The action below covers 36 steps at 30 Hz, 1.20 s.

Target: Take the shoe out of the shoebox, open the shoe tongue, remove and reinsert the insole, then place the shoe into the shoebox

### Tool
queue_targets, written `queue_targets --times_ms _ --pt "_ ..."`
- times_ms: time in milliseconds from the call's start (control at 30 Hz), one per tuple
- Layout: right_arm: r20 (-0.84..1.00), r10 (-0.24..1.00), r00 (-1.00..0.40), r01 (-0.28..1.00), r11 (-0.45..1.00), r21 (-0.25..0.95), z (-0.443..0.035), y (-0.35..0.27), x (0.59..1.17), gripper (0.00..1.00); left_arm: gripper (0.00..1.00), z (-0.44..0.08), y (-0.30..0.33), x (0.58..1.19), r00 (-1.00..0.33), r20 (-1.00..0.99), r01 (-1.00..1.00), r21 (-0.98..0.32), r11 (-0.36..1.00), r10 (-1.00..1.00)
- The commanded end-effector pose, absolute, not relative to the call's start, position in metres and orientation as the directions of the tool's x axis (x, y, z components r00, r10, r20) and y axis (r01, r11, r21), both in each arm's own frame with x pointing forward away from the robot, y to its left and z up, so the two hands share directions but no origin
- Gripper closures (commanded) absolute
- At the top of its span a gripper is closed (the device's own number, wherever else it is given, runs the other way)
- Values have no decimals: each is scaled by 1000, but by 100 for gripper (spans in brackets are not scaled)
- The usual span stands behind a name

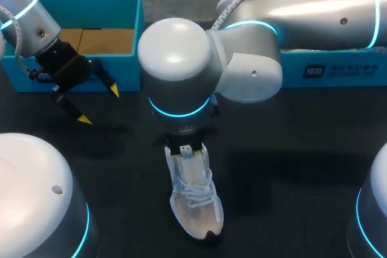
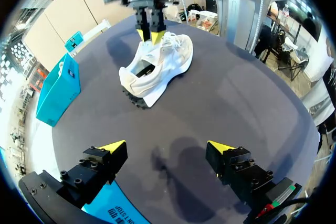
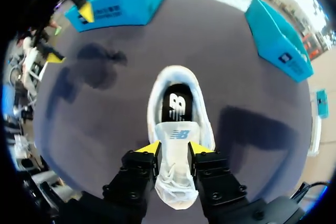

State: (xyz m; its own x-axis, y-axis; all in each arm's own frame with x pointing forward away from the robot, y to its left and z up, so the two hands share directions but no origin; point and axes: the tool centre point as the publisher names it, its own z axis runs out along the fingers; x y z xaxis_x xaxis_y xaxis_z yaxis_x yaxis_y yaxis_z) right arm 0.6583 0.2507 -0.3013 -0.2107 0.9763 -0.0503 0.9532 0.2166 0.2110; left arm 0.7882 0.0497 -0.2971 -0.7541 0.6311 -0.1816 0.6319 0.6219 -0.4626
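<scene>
1. The white shoe (image 1: 195,200) stood on its sole on the dark worktop (image 1: 290,167), near the 6 o'clock edge in the head view. Its toe pointed to 6 o'clock and its heel end was hidden under the right arm (image 1: 181,70).
2. The shoe was outside the shoebox (image 1: 138,22), which sat open at about 10 o'clock of the worktop, well apart from it.
3. The right gripper (image 3: 174,148) hung straight over the top of the tongue. Its 2 yellow tips stood only a narrow gap apart, with the tongue (image 3: 177,132) between them and touched from both sides.
4. Ahead of that gripper the shoe's mouth lay open, and the black insole (image 3: 177,103) showed inside it.
5. The left gripper (image 1: 99,106) hovered at about 9 o'clock of the worktop, just in front of the shoebox and at 10 o'clock from the shoe. Its tips were spread wide and it held nothing.
6. In the left wrist view the shoe (image 2: 157,69) lay well ahead of the left gripper (image 2: 167,147), with the right gripper (image 2: 149,35) on top of it.
7. A second blue box (image 1: 338,67) sat at about 2 o'clock of the worktop, partly behind the right arm.
</scene>
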Motion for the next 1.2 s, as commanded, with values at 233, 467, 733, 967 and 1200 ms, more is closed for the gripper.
queue_targets --times_ms 233,467,733,967,1200 --pt "-56 919 -391 879 390 273 -282 244 668 56 0 -297 50 788 -754 -180 632 -460 624 632" --pt "-65 879 -472 846 473 244 -273 240 675 0 0 -297 50 788 -754 -180 632 -460 624 632" --pt "-95 791 -604 768 610 195 -259 239 688 0 0 -297 50 788 -754 -180 632 -460 624 632" --pt "-49 675 -736 647 723 243 -255 238 691 0 0 -297 50 788 -754 -180 632 -460 624 632" --pt "-49 675 -736 647 723 243 -255 238 691 0 0 -297 50 788 -754 -180 632 -460 624 632"
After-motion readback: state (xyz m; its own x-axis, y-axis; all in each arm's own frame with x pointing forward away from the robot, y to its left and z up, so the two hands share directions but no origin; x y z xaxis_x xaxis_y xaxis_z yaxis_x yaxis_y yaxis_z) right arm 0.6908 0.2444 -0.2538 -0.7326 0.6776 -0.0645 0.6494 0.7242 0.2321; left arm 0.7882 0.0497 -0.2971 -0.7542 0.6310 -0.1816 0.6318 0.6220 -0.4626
